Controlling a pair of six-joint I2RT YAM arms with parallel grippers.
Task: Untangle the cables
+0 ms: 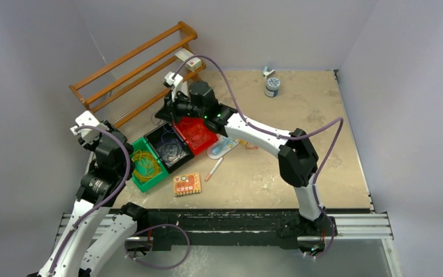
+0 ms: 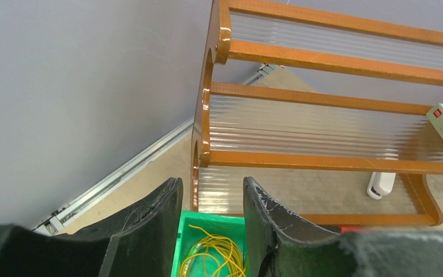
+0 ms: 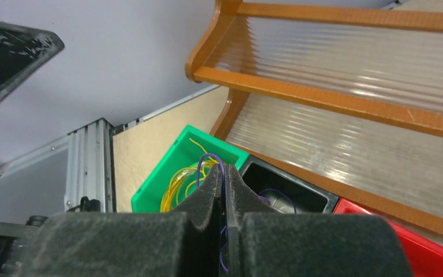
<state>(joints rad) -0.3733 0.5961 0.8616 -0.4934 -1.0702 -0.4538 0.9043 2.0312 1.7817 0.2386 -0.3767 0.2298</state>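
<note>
A yellow cable (image 1: 143, 163) lies coiled in a green bin (image 1: 157, 179). Dark blue cables (image 1: 172, 149) lie in a black bin (image 1: 157, 134) beside it. A red bin (image 1: 196, 134) stands to their right. My right gripper (image 1: 172, 114) hangs above the far end of the black bin. In the right wrist view it (image 3: 225, 172) is shut on a thin blue-purple cable (image 3: 210, 157), whose loop sticks out over the fingertips. My left gripper (image 2: 210, 184) is open and empty above the green bin (image 2: 180, 231), with the yellow cable (image 2: 219, 254) showing between its fingers.
A wooden shelf rack (image 1: 138, 69) stands behind the bins, with a white box (image 1: 187, 59) on it. A clear pouch (image 1: 222, 147), an orange wire (image 1: 249, 146), a pen (image 1: 213, 169) and an orange card (image 1: 186, 184) lie on the table. A jar (image 1: 272, 86) stands at the back.
</note>
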